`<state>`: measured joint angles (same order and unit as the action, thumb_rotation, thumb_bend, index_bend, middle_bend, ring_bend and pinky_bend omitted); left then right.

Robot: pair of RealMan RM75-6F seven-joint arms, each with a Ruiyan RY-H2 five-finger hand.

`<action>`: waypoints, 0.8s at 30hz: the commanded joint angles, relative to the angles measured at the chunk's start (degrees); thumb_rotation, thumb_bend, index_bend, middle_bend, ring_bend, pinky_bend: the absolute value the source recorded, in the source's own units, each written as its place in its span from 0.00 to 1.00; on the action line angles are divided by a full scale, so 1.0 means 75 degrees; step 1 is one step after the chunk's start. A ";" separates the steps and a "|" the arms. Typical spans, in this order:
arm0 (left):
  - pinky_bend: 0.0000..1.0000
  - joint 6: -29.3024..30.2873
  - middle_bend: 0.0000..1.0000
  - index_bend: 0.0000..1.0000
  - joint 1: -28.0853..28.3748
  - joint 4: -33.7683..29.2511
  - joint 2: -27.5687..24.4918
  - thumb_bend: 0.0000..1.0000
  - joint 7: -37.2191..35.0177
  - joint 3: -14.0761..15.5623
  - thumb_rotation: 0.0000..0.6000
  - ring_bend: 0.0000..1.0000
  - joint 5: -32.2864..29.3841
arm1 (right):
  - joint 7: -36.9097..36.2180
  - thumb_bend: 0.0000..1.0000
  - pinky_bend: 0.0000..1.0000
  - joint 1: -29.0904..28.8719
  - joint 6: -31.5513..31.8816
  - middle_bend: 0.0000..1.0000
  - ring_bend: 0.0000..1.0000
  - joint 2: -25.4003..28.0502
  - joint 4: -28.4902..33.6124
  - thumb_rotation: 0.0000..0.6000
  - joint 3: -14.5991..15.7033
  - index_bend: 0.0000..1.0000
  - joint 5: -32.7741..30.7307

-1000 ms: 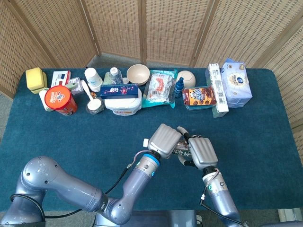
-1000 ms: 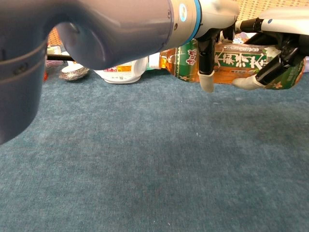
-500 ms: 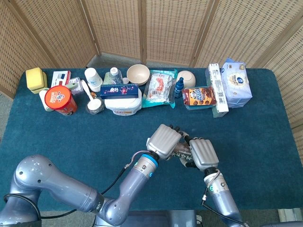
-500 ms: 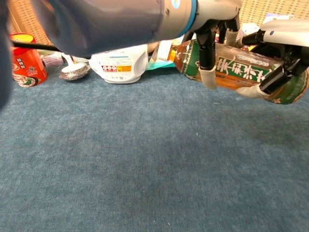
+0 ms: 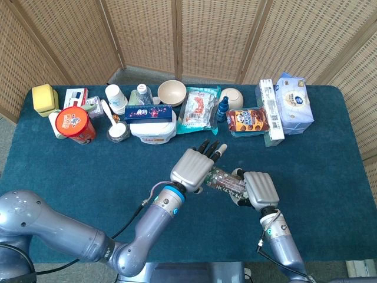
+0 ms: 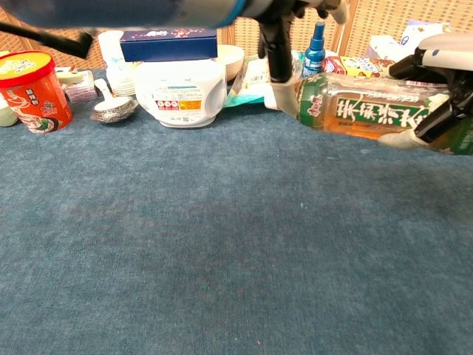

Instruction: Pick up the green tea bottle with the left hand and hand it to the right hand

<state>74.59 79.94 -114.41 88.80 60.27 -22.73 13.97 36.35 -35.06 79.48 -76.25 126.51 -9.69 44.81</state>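
Note:
The green tea bottle (image 5: 226, 181) (image 6: 363, 114) lies on its side above the table, amber liquid under a green label. My right hand (image 5: 260, 188) (image 6: 440, 87) grips its base end, fingers wrapped under and over it. My left hand (image 5: 193, 167) (image 6: 278, 53) hovers at the bottle's cap end with its fingers stretched out straight, holding nothing. In the chest view one left fingertip hangs just in front of the cap, which is hidden; I cannot tell whether it touches.
A row of goods lines the table's back edge: a red noodle cup (image 5: 75, 125), a white tub (image 5: 152, 130) with a blue box on top, bowls (image 5: 172, 92), a snack bag (image 5: 197, 110), a small blue bottle (image 5: 222, 109), a tissue pack (image 5: 293, 103).
My left hand has let go of the bottle, spread its fingers and drawn back up and to the left. The bottle stays in my right hand, shifted slightly right.

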 commanded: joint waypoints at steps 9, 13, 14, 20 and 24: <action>0.24 -0.0313 0.00 0.00 -0.1673 -0.1463 -0.2460 0.00 -0.1335 0.0907 1.00 0.00 0.1643 | -0.0923 0.87 0.85 0.0359 -0.0163 0.69 0.57 0.0581 -0.0335 1.00 -0.0033 0.50 0.0606; 0.22 -0.0532 0.00 0.00 -0.2452 -0.1728 -0.3361 0.00 -0.2056 0.1366 1.00 0.00 0.2558 | -0.1479 0.87 0.85 0.0539 -0.0260 0.69 0.57 0.0754 -0.0529 1.00 -0.0030 0.50 0.1041; 0.22 -0.0567 0.00 0.00 -0.2610 -0.1762 -0.3522 0.00 -0.2198 0.1470 1.00 0.00 0.2762 | -0.1583 0.87 0.85 0.0568 -0.0273 0.69 0.57 0.0776 -0.0572 1.00 -0.0037 0.50 0.1123; 0.22 -0.0569 0.00 0.00 -0.4514 -0.1683 -0.4829 0.00 -0.3860 0.2835 1.00 0.00 0.5118 | -0.2768 0.87 0.85 0.0785 -0.0422 0.69 0.57 0.0824 -0.1000 1.00 -0.0197 0.50 0.1865; 0.22 -0.0455 0.00 0.00 -0.5586 -0.1014 -0.5178 0.00 -0.5282 0.3542 1.00 0.00 0.6965 | -0.3570 0.87 0.84 0.0871 -0.0576 0.69 0.57 0.0715 -0.1315 1.00 -0.0255 0.51 0.2384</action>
<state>70.53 47.93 -125.81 54.83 31.85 -3.51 52.75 13.27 -29.29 76.14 -70.43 118.62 -10.99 59.79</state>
